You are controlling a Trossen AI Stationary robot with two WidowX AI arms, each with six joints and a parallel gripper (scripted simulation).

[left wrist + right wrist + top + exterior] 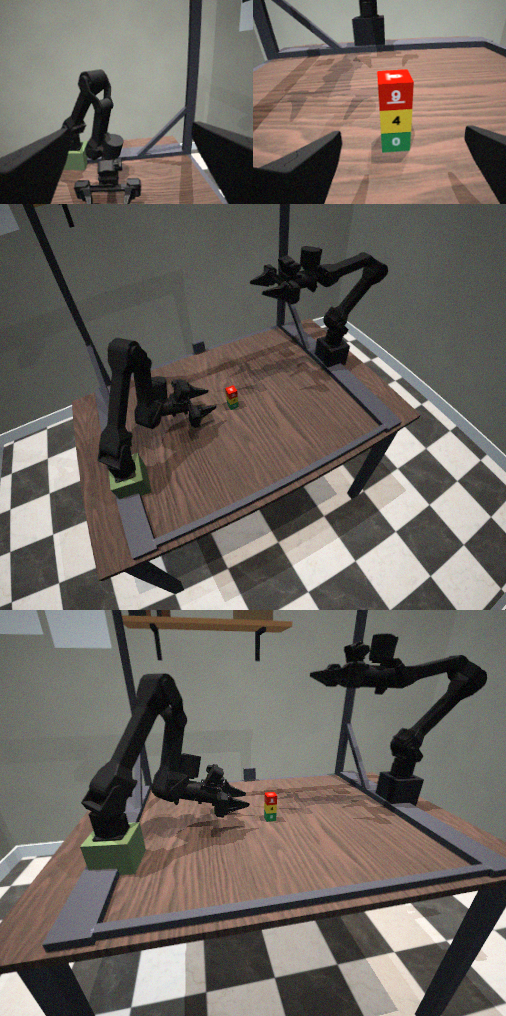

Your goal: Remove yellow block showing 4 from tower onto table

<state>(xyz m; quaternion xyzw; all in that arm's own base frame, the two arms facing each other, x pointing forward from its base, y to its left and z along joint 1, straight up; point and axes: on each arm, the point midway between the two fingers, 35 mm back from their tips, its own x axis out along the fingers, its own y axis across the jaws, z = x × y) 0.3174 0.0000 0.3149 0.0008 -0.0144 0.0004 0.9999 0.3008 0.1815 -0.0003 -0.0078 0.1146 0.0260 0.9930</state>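
Observation:
The tower (231,397) stands near the middle of the table: a red block marked 9 (395,90) on top, the yellow block showing 4 (396,120) in the middle, and a green block marked 0 (396,141) at the bottom. It also shows in the exterior view (270,806). My right gripper (205,400) is open and empty, low over the table, pointing at the tower a short way from it; in the right wrist view its fingers frame the tower. My left gripper (261,285) (320,675) is open and empty, high in the air above the far table edge.
The right arm stands on a green base (127,481) at one table end; the left arm's base (331,351) is at the opposite end. A grey rail (260,499) frames the table. Dark frame posts (279,268) rise at the back.

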